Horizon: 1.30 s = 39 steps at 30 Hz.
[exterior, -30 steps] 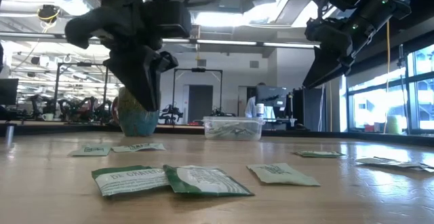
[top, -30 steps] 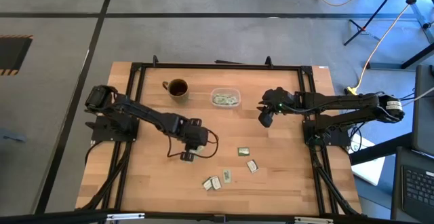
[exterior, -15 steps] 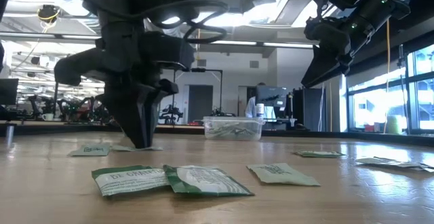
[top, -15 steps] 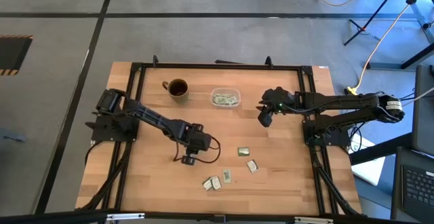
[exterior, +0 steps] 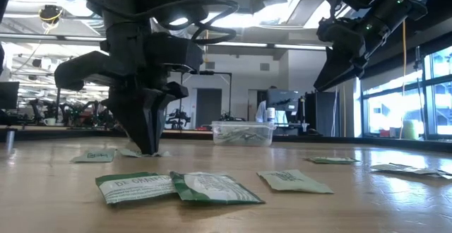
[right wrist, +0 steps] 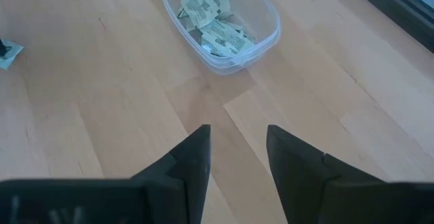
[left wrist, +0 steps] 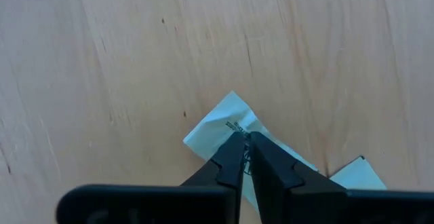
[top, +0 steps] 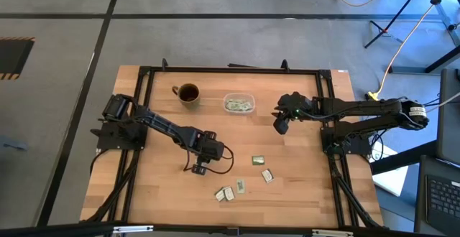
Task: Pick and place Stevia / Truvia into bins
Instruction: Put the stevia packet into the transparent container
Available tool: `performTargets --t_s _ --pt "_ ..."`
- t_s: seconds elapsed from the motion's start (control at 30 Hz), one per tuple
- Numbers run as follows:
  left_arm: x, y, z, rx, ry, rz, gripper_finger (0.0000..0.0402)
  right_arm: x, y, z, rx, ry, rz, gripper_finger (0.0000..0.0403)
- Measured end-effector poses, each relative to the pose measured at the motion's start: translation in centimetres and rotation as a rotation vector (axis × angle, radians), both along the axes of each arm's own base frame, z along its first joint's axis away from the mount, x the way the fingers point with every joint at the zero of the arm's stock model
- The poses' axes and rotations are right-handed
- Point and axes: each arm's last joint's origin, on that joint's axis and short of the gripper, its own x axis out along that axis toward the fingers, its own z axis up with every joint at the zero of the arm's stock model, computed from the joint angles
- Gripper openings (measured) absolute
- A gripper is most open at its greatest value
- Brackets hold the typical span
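My left gripper (left wrist: 244, 140) is down on the table (top: 309, 187) left of centre, fingers pinched on a sachet (left wrist: 220, 125). A second sachet (left wrist: 356, 176) lies just beside it. My right gripper (right wrist: 237, 149) hangs with jaws apart, right of the bin (top: 238, 103), which holds sachets. More sachets (top: 259, 161) lie nearer, right of centre.

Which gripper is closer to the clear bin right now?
Right. The right gripper hovers just beside the clear bin, open; the left gripper is farther off, down at the table, pinching a sachet.
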Motion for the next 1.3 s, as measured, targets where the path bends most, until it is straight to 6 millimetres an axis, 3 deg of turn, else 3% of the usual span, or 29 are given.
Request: performTargets --t_s 0.37,0.6,0.8,1.0,1.17,1.3 --pt "-0.1 0.2 0.7 -0.002 -0.009 0.006 0.0003 0.0 0.0 0.0 -0.002 0.002 0.003 0.0147" --pt "1.6 1.9 4.7 -0.024 -0.159 0.051 0.0002 0.0 0.0 0.0 -0.002 0.002 0.004 0.0147" --pt "3.9 5.6 8.3 0.052 -0.314 0.173 0.0002 0.0 0.0 0.0 -0.007 0.006 0.01 0.0147" --pt "5.1 11.1 9.7 0.148 -0.473 0.259 0.0002 0.0 0.0 0.0 -0.018 0.015 0.023 0.0147" --pt "5.5 15.3 8.4 0.194 -0.476 0.312 0.0002 -0.1 0.0 -0.1 -0.017 0.02 0.024 0.0147" --pt "5.8 17.6 7.1 0.211 -0.473 0.348 0.0003 -0.1 0.0 -0.1 -0.018 0.024 0.026 0.0147"
